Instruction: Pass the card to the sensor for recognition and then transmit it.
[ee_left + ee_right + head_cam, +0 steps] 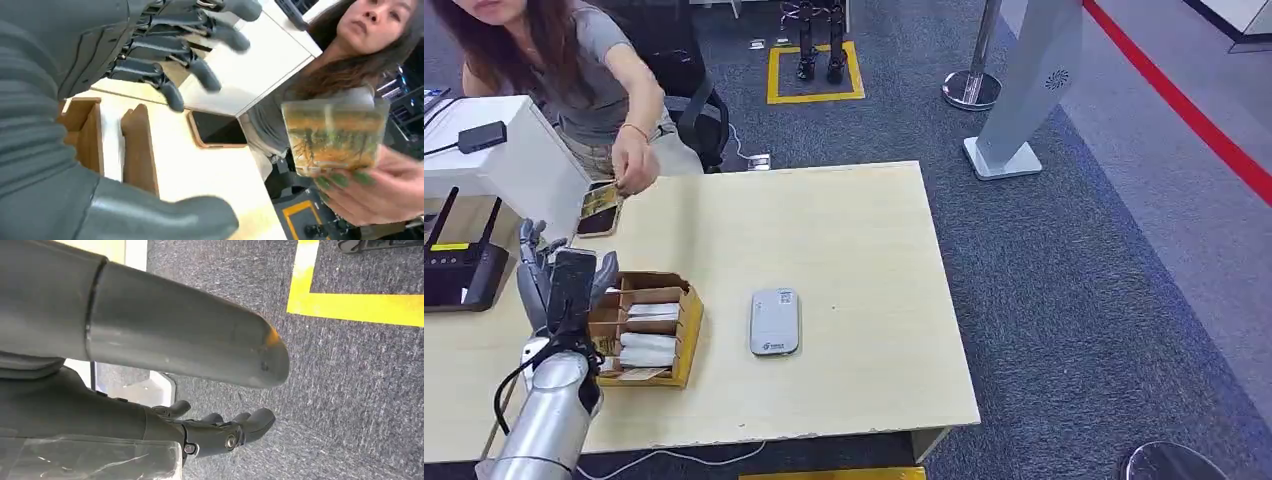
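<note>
In the head view we see the person's hand [632,165] holding the card [599,200] above the far left edge of the pale wooden table [844,250], just over a dark phone [598,222]. Our left hand [559,280] is raised beside the cardboard box [656,325], fingers apart and holding nothing. A flat grey rounded sensor [774,321] lies right of the box.

In the left wrist view the card [332,135] is a glossy rectangle printed in amber and green, its long axis roughly level in this turned picture, pinched along 1 edge.

In the right wrist view our right hand [215,432] hangs over grey carpet, fingers extended and holding nothing.
</note>
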